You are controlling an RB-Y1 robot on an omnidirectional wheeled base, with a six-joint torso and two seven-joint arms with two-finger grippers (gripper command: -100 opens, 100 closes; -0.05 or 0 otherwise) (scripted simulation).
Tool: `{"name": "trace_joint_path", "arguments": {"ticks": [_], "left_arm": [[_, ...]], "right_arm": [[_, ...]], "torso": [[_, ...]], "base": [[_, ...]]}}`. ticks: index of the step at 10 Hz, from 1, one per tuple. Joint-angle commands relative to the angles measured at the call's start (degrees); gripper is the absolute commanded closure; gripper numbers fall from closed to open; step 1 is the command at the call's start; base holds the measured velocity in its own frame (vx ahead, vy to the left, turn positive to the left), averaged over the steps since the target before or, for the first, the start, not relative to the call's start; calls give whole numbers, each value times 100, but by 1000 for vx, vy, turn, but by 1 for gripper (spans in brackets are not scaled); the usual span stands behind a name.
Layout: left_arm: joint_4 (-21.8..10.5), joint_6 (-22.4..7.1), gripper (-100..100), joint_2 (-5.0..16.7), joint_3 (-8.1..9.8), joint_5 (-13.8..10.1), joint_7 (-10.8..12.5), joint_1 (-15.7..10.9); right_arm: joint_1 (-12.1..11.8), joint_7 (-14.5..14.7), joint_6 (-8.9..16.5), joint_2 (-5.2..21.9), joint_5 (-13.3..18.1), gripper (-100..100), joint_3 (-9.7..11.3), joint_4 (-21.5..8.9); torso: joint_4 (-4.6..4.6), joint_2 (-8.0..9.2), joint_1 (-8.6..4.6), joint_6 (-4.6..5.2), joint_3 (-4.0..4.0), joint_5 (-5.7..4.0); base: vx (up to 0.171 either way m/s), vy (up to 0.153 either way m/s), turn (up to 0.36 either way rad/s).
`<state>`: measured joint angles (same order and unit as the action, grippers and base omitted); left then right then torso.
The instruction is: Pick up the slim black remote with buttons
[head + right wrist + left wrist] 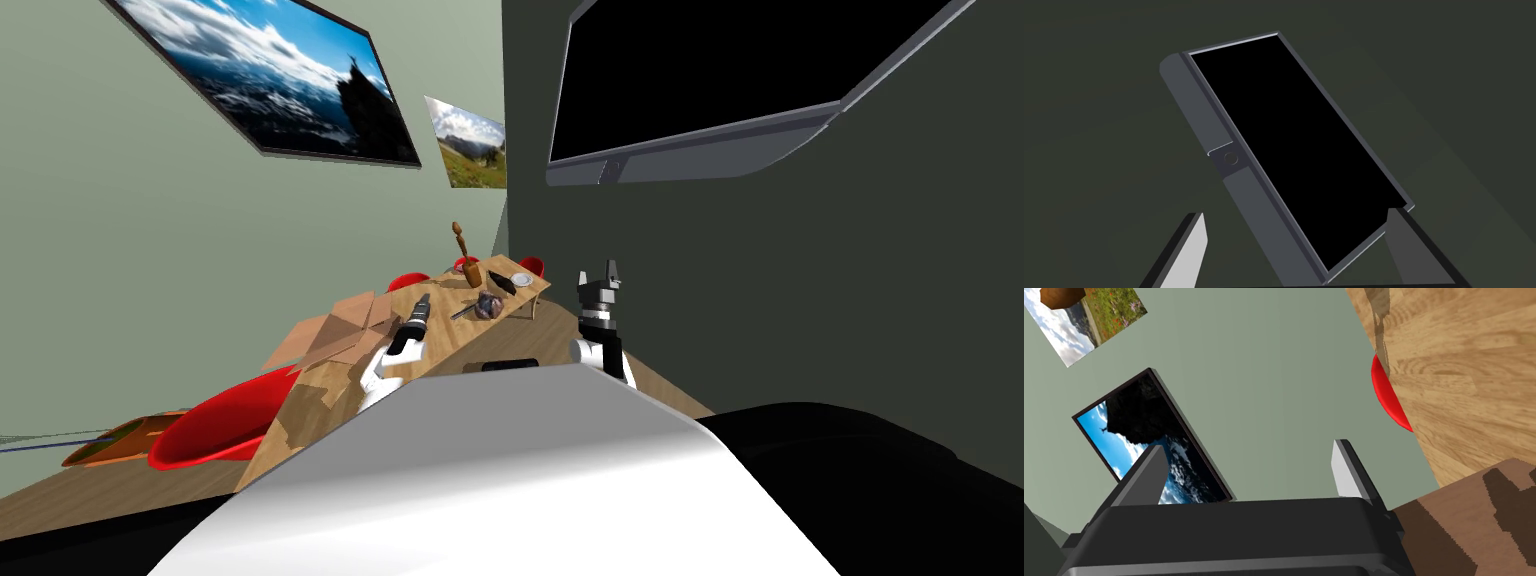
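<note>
- Dark flat screen with grey frame [700, 80] hung on the dark wall, above and ahead of the right gripper [598, 272].
- Long light-wood table [450, 345] ran forward under the left gripper [423, 299]. The right gripper was held off its right edge.
- Red rounded seat [225, 430] sat at the table's left side, behind and outboard of the left gripper.
- Brown cardboard box with open flaps [345, 325] lay on the table, just beside the left gripper on its outer side.
- Left gripper [1249, 470]: fingers [1155, 473] spread, nothing between them.
- Right gripper [1296, 242]: fingers [1194, 245] spread too, nothing held.
- Brown wooden pepper mill [468, 262] stood upright, well ahead of the left gripper.
- Slim black remote [502, 283] lay flat on the table, beside a small dark lumpy object [522, 279]. It was ahead of the left gripper, on the side toward the right one. Neither gripper touched it.
- Small dark lumpy object [489, 305] lay beside the remote; couldn't tell what it was.
</note>
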<state>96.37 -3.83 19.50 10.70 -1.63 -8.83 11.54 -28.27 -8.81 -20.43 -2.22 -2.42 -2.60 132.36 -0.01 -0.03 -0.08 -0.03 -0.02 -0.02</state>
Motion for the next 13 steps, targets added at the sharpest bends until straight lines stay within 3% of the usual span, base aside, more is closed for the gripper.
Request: {"name": "trace_joint_path", "arguments": {"ticks": [1,2,4,5,6,9,11,12,13], "left_arm": [[-176,-115,-100,42,21,-15,12,-48],[-389,-375,-100,204,155,-69,50,-239],[-585,-401,-100,204,155,-69,50,-239],[-829,-647,-100,362,293,-124,94,-433],[-970,-689,-100,362,293,-124,94,-433],[-1629,-1167,-100,655,581,-241,204,-821],[-1861,-1262,-100,655,581,-241,204,-821],[-2108,-1540,-100,791,729,-301,268,-1015],[-2249,-1546,-100,791,729,-301,268,-1015]], "right_arm": [[0,0,0,0,0,0,0,0],[0,0,0,0,0,0,0,0],[0,0,0,0,0,0,0,0],[0,0,0,0,0,0,0,0],[1,0,0,0,0,0,0,0],[0,0,0,0,0,0,0,0],[0,0,0,0,0,0,0,0],[0,0,0,0,0,0,-1,0],[1,0,0,0,0,0,0,0]], "torso": [[0,0,0,0,0,0],[1,4,5,-1,2,1],[0,3,2,-1,2,1],[1,3,5,-1,2,1],[1,0,0,5,1,0],[0,-2,1,-1,-1,0],[-1,-1,3,-2,-1,1],[1,3,7,-3,2,1],[1,2,4,3,2,0]], "base": [[1,-10,23],[4,-28,-186],[7,-16,-40],[11,-29,-190],[11,-22,-105],[18,-28,-144],[12,-10,-50],[11,-18,-194],[15,-12,-116]]}}
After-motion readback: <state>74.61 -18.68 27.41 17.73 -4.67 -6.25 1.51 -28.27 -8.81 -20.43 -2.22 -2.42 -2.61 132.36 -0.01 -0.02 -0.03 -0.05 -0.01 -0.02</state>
